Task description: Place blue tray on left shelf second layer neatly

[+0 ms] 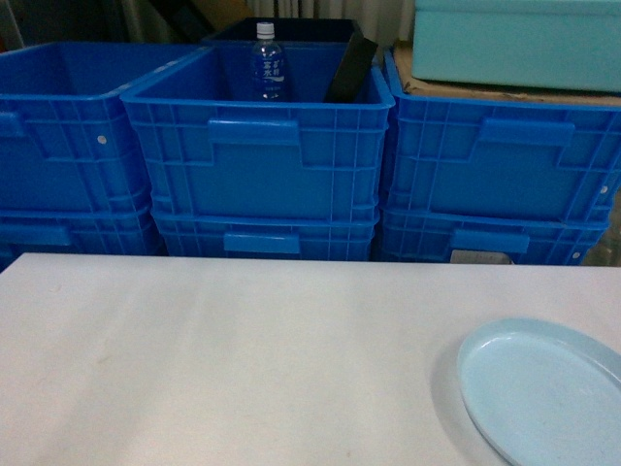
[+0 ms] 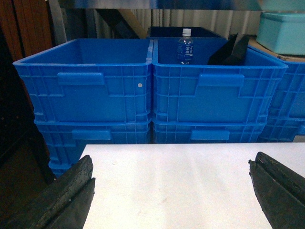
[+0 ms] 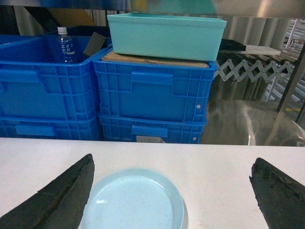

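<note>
Stacked blue crates (image 1: 257, 155) stood behind the white surface (image 1: 223, 359); the middle one held a water bottle (image 1: 268, 63), and a teal box (image 3: 166, 34) topped the right stack. The blue tray (image 3: 133, 200) lay empty on the surface beneath the spread-open right tool (image 3: 171, 191). The left tool (image 2: 174, 191) gaped over bare surface.

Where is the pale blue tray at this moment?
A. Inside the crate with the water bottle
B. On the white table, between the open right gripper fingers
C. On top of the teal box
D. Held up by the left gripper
B: the blue tray lies flat on the white table, in front of the right gripper, whose jaws are spread wide and not gripping it.
</note>
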You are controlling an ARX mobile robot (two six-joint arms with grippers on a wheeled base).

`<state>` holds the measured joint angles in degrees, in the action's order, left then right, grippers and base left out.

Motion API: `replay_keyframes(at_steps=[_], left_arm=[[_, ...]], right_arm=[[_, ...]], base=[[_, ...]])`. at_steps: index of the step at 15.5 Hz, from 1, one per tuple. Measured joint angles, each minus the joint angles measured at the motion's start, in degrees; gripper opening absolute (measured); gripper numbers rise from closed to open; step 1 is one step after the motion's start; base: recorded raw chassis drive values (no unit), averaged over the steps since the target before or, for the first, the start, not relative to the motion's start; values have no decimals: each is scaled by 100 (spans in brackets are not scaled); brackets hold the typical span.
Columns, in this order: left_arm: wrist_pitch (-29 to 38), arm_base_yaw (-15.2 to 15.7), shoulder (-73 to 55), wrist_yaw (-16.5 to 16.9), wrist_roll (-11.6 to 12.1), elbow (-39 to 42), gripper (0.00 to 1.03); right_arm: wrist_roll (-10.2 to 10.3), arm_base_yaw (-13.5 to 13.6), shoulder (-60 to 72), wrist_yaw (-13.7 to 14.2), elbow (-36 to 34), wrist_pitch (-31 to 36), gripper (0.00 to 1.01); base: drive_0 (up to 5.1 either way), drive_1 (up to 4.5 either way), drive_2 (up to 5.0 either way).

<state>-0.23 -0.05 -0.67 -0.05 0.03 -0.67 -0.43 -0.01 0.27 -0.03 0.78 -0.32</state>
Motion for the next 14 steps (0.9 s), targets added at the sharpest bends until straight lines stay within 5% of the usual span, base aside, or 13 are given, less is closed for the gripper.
replay_keyframes(at_steps=[14], left_arm=[[0,0,0,0,-2,0,98]], right_arm=[[0,0,0,0,0,0,98]], base=[[0,0,0]])
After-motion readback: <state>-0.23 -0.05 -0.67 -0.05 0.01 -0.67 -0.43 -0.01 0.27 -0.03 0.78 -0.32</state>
